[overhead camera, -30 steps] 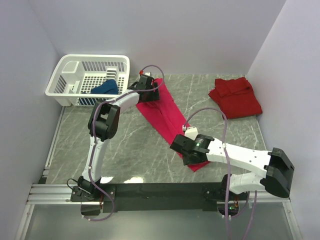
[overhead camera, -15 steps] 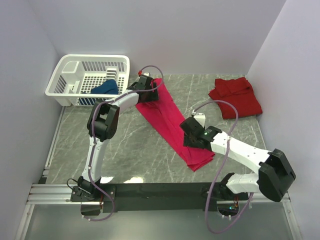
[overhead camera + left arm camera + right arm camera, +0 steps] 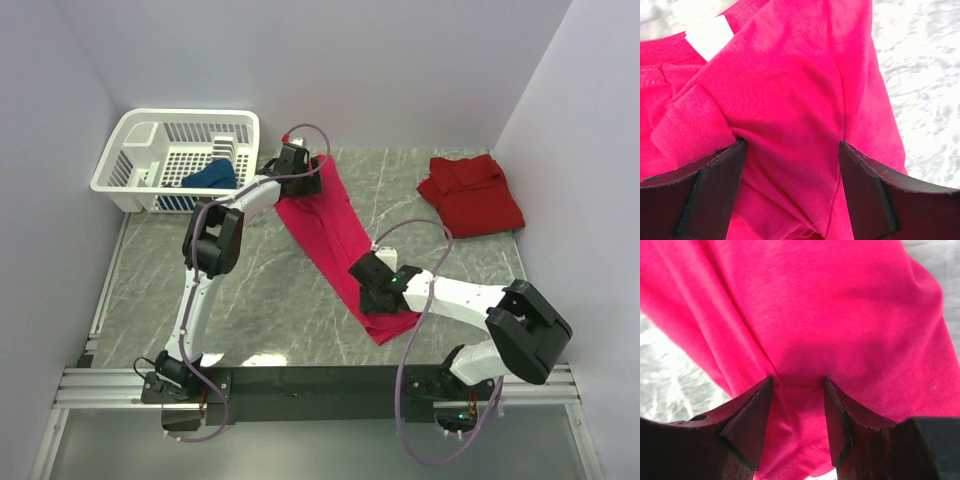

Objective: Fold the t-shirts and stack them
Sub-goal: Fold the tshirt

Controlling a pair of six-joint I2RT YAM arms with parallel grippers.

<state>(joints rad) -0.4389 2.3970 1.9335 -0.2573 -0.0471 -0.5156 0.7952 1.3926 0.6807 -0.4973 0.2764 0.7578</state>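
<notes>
The magenta shirt [image 3: 335, 235] lies in a long strip on the worktop [image 3: 250, 290], mid-fold. At the collar the left fingers [image 3: 715, 190] straddle it wide; at the hem the right fingers [image 3: 747, 425] sit narrower, unclamped. Next, probably: pinch both ends and bring hem to collar.

**user1:** quick headcount, how many soft cloth tees are we looking at?

**user2:** three lol. one bright magenta t-shirt [image 3: 330, 235], one darker red t-shirt [image 3: 472, 195], one dark blue t-shirt [image 3: 210, 176]

**user1:** and the other stuff?

**user2:** one white plastic lattice basket [image 3: 130, 150], two white-and-black robot arms [image 3: 190, 310] [image 3: 460, 297], one grey marbled table [image 3: 250, 300]
</notes>
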